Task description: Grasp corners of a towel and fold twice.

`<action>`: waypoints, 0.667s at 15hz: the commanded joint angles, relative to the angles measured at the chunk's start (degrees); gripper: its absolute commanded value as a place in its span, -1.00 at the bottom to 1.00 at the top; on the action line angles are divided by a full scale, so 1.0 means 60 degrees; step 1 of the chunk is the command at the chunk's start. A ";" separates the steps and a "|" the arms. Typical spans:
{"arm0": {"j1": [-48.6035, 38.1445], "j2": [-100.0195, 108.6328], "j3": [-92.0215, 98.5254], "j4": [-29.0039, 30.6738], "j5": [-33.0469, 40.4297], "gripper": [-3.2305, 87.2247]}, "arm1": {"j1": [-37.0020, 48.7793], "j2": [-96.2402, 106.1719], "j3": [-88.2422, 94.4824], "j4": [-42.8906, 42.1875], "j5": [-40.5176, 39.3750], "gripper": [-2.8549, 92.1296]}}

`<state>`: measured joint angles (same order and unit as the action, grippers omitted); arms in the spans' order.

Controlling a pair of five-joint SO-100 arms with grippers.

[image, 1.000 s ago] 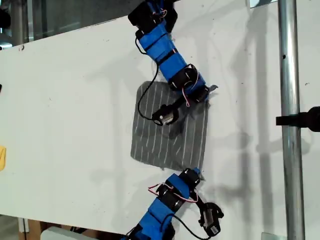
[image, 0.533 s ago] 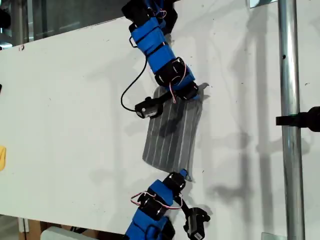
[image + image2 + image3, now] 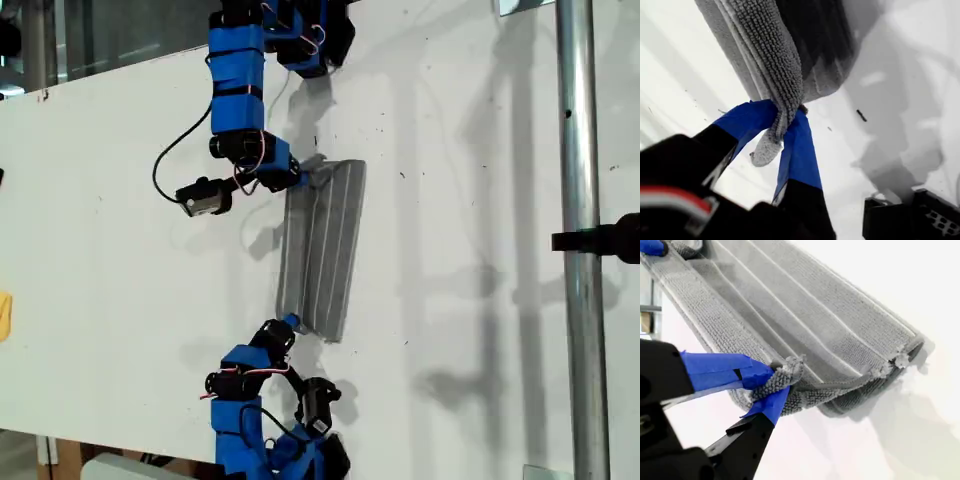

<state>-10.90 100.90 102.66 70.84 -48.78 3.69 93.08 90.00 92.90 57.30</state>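
grey striped towel (image 3: 322,248) folded into a narrow strip on the white counter (image 3: 120,200), long axis and stripes running between the 2 arms, first claw (image 3: 782,117) and second claw (image 3: 771,385) each clamped on a corner

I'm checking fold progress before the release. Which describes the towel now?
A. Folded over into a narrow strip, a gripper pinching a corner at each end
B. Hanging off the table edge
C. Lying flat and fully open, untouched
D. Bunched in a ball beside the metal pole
A: the towel lies doubled into a narrow strip, with my first gripper and my second gripper each shut on a corner.

towel (image 3: 322,250) on table (image 3: 120,200), between both grippers
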 commanded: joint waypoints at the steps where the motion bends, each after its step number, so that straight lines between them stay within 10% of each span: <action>1: -0.1055 0.0161 -0.0659 0.0073 0.0732 -0.99 | 0.1567 0.0879 -0.0190 -0.0234 -0.1582 -0.94; 10: 0.1172 -0.0645 -0.0293 -0.0146 -0.1450 -0.99 | -0.1025 -0.0908 0.0542 -0.1685 0.0337 -0.94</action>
<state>-7.21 96.59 101.51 71.10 -54.67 0.44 88.15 93.87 84.29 56.43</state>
